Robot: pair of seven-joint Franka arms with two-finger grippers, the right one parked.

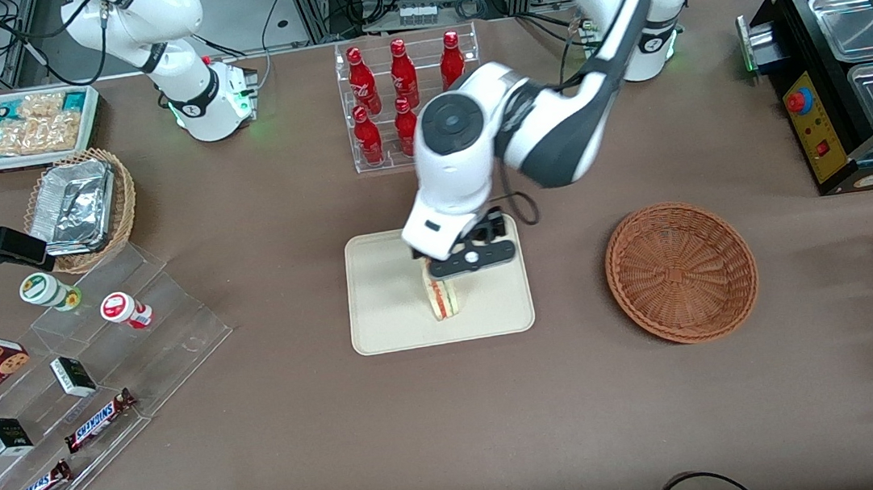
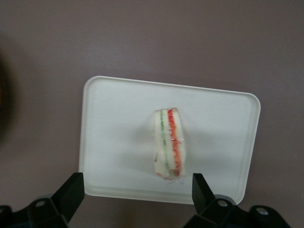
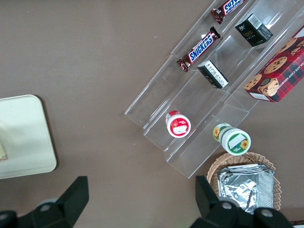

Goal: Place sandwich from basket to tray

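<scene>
The sandwich (image 1: 443, 297) stands on its edge near the middle of the cream tray (image 1: 387, 315), with its red, orange and green layers showing (image 2: 170, 145). My left gripper (image 1: 432, 268) hovers well above the sandwich. It is open, its black fingers (image 2: 71, 190) spread wide with nothing between them (image 2: 137, 184). They hang over the tray, clear of the sandwich. The reddish-brown wicker basket (image 1: 681, 272) sits beside the tray toward the working arm's end of the table, with nothing in it.
A clear rack of red bottles (image 1: 404, 94) stands farther from the front camera than the tray. Clear stepped shelves with snacks (image 1: 85, 379) and a tan basket of foil trays (image 1: 84, 207) lie toward the parked arm's end. A black food warmer (image 1: 848, 72) stands at the working arm's end.
</scene>
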